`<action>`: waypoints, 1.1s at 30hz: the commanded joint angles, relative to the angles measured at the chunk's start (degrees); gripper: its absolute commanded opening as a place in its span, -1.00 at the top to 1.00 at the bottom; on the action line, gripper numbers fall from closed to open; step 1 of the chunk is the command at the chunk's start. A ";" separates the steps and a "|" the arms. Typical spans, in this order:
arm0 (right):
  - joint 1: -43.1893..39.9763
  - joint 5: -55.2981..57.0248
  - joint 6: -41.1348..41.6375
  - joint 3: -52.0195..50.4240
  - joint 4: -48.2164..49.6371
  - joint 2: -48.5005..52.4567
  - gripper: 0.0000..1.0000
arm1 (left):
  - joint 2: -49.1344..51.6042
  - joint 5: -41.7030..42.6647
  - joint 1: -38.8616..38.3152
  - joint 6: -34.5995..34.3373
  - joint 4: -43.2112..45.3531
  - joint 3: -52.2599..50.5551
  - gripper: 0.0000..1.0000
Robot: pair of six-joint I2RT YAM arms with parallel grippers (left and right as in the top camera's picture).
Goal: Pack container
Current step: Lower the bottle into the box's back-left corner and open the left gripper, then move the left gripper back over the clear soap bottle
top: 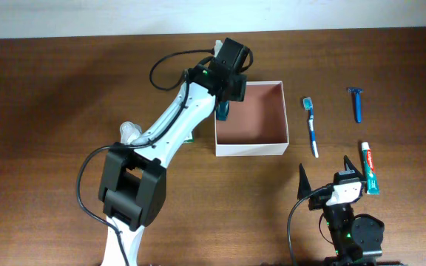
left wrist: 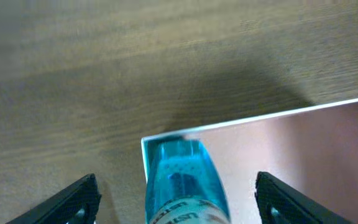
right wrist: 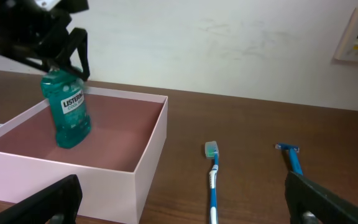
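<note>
The container [top: 251,148] sits mid-table, and the mouthwash bottle [right wrist: 72,115] is inside it, tucked into its 10 o'clock corner. The left gripper [left wrist: 178,186] hangs right over the bottle's top. In the left wrist view its 2 fingers are spread, with a gap showing on each side of the bottle, so it does not seem to be pinching it. Whether the base rests fully on the floor, I cannot tell. From the right wrist view the bottle leans a little.

The step in hand looks like setting this bottle down and letting go. To do it well:
- Lift straight up, with no sideways drift, because the cap sits between the fingers and a nudge could tip the tall bottle.
- Clear the thin white wall at 9 o'clock before swinging away, since it would shift easily.

The right gripper [top: 323,164] waits with its jaws wide apart at the container's 5 o'clock. Its likely picks:
1. The toothbrush [top: 311,127], at 3 o'clock.
2. The toothpaste [top: 370,168], at 4 o'clock.
3. The razor [top: 356,103], farther out at 2 o'clock.
</note>
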 commanded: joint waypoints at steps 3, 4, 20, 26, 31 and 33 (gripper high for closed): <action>-0.15 0.68 0.28 -0.26 -0.31 -0.42 -0.97 | -0.55 -0.83 0.46 5.38 -2.01 7.96 -0.65; -0.15 0.68 0.28 -0.26 -0.33 -0.42 -0.97 | -0.59 -0.83 0.46 5.46 -2.89 9.33 -0.65; -0.15 0.68 0.28 -0.26 -0.31 -0.42 -0.97 | -6.62 -1.27 2.64 5.44 -23.10 25.88 -0.99; -0.15 0.68 0.28 -0.26 -0.33 -0.42 -0.97 | -10.91 -6.16 5.79 5.35 -32.79 25.88 -0.99; -0.15 0.68 0.28 -0.26 -0.31 -0.42 -0.97 | -12.17 -6.19 9.70 4.50 -43.25 25.88 -0.99; -0.15 0.68 0.28 -0.26 -0.31 -0.42 -0.97 | -12.15 -6.16 10.75 3.63 -46.58 25.77 -0.99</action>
